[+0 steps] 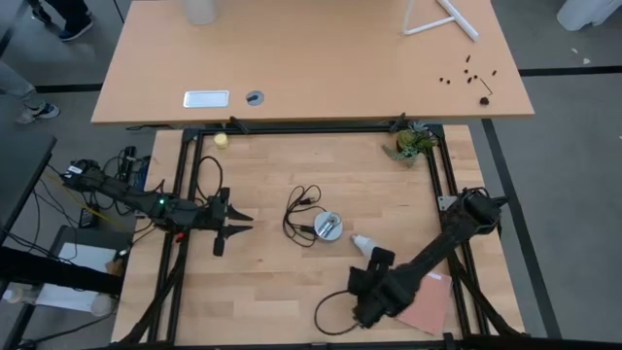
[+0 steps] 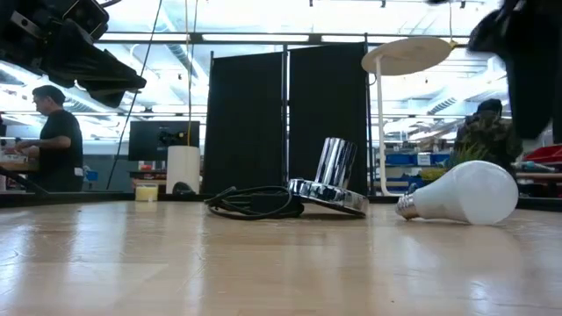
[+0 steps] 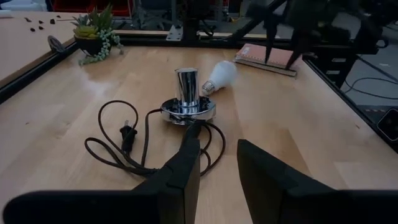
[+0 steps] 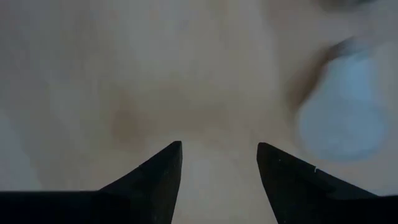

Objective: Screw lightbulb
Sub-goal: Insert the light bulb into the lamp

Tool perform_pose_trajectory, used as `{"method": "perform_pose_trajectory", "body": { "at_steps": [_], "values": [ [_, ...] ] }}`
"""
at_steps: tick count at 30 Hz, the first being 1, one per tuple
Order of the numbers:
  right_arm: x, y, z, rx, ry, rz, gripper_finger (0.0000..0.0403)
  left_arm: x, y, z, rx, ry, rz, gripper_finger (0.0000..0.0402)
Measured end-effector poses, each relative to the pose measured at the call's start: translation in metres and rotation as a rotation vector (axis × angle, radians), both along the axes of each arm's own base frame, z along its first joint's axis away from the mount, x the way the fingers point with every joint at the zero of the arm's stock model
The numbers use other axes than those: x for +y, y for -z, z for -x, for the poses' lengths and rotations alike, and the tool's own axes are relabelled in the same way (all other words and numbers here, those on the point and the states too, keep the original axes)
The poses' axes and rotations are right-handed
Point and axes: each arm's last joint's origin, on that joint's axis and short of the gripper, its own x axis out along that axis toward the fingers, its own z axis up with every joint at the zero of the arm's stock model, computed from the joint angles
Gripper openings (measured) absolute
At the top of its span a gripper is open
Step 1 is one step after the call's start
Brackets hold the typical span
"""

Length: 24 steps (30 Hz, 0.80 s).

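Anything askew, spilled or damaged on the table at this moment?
Nothing looks damaged or spilled. The lightbulb lies on its side on the table, apart from the socket, which sits tilted with its cord loosely coiled beside it. That fits a bulb not yet picked up.

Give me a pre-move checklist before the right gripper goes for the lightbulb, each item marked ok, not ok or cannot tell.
1. Lightbulb free to grab: ok. It lies on its side on the table, nothing holding it.
2. Right gripper ready: ok. Its fingers are apart with nothing between them.
3. Right gripper lined up: not ok. In the right wrist view the bulb sits off to one side of the fingers, not between them.
4. Socket ready: not ok. It sits tilted on its base, apart from the bulb.
5. Cord out of the way: ok. It coils on the socket's far side from the bulb.
6. Left gripper clear: ok. It waits away from the socket, holding nothing.
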Motion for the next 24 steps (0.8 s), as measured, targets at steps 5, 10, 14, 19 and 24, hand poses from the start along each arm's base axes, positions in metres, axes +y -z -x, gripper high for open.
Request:
{"method": "perform_pose_trajectory", "body": {
  "at_steps": [5, 10, 14, 19, 24],
  "values": [
    [0.000, -0.029, 0.028, -0.185, 0.048, 0.198, 0.0217, 0.000, 0.000, 0.000, 0.000, -0.008, 0.028, 0.0111],
    [-0.010, -0.031, 0.051, -0.294, 0.116, 0.237, 0.0217, 0.000, 0.000, 0.000, -0.002, -0.014, 0.028, 0.0111],
    [-0.021, -0.017, 0.067, -0.339, 0.168, 0.247, 0.0217, 0.001, 0.000, 0.000, -0.006, -0.050, 0.021, 0.0111],
    [-0.040, 0.000, 0.086, -0.360, 0.192, 0.246, 0.0221, 0.003, -0.005, -0.002, -0.014, -0.128, 0.028, 0.0111],
    [-0.064, 0.001, 0.105, -0.406, 0.228, 0.230, 0.0228, -0.002, -0.026, -0.017, -0.009, -0.137, -0.018, 0.0111]
  ]
}}
